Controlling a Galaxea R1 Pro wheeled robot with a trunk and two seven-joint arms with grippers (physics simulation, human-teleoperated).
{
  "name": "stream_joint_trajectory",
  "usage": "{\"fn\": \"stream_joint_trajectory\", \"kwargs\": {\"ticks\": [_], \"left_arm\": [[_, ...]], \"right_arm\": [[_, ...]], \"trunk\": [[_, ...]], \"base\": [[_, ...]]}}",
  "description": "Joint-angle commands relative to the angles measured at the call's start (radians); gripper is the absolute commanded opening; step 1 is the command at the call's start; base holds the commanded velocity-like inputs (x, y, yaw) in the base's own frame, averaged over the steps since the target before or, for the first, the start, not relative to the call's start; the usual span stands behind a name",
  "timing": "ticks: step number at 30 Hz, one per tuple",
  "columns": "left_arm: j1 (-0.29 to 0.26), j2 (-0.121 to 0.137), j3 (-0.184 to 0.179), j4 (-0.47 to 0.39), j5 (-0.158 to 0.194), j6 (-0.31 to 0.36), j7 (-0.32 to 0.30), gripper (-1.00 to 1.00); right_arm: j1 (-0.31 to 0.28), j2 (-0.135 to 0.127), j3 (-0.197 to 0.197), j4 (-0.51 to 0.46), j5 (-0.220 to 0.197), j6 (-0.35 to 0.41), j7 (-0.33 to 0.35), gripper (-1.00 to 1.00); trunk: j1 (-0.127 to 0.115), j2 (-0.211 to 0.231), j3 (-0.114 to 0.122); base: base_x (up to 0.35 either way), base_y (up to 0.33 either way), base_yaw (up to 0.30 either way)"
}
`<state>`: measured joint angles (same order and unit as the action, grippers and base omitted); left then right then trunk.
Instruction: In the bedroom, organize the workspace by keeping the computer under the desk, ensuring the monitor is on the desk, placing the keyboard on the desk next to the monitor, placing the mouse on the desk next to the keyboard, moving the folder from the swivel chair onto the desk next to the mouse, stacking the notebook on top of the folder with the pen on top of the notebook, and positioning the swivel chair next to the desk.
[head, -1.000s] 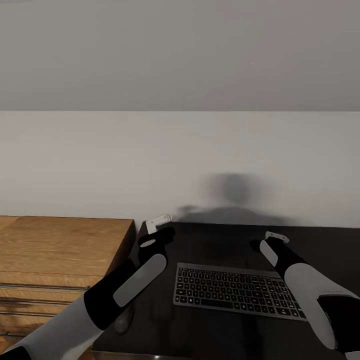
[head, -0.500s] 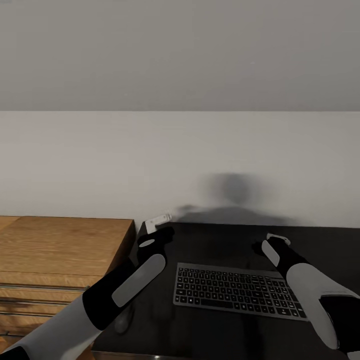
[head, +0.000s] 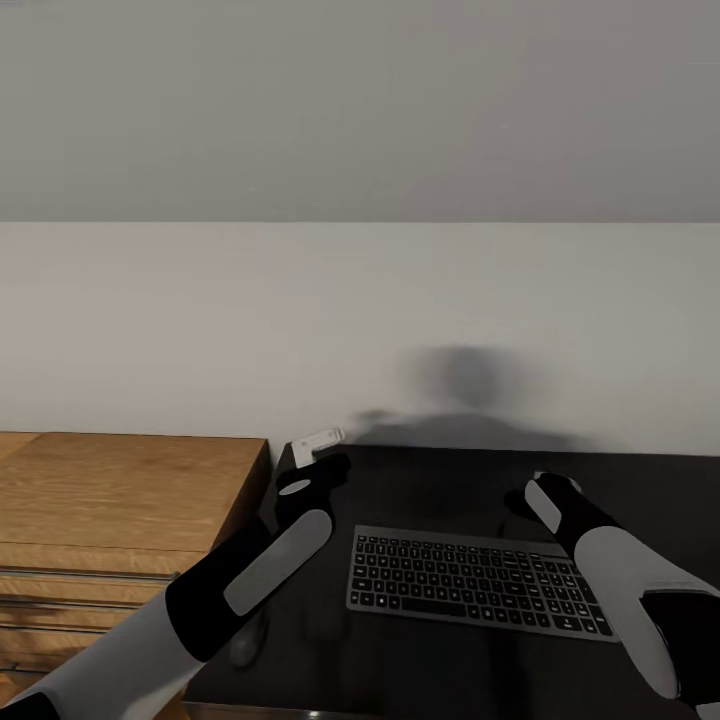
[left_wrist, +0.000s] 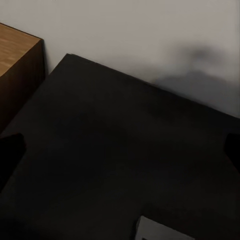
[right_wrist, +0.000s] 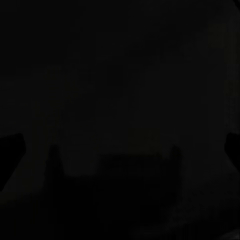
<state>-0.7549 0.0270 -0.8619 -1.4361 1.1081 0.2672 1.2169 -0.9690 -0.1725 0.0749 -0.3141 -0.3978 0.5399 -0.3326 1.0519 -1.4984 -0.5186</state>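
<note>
The glossy black table (head: 440, 490) stands against a pale grey wall (head: 360, 320), and the slim black keyboard with a dark grey frame (head: 478, 582) lies flat on it, near the front edge. To the left of the table stands a low light-wood chest of drawers, just beside the table's side.

Both arms reach over the table. The left tool (head: 318, 445) hangs above the far left corner of the table, to the left of the keyboard and apart from it. In the left wrist view its two dark fingertips (left_wrist: 10, 152) show at opposite edges of the picture, well apart, so this tool is spread wide and holds nothing. A pale corner of the keyboard (left_wrist: 160, 231) shows in that view too.

The right tool (head: 545, 482) is beyond the far right part of the keyboard, low over the table. The right wrist view is almost fully dark, and I cannot tell whether this tool is spread or closed.
</note>
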Motion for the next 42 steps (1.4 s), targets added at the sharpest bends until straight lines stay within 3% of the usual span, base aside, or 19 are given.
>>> {"fn": "stream_joint_trajectory", "kwargs": {"ticks": [1,42], "left_arm": [[-0.001,0.001,-0.002,-0.001,0.001,0.01,0.006,1.0],[-0.001,0.001,-0.002,-0.021,0.008,0.012,0.006,1.0]], "right_arm": [[0.0,-0.001,0.008,-0.002,-0.01,0.005,-0.007,1.0],[0.0,0.001,0.012,-0.001,-0.004,0.006,-0.022,1.0]], "trunk": [[0.0,-0.001,-0.001],[0.0,-0.001,-0.001]], "base": [[0.0,0.0,0.0],[-0.091,0.0,0.0]]}}
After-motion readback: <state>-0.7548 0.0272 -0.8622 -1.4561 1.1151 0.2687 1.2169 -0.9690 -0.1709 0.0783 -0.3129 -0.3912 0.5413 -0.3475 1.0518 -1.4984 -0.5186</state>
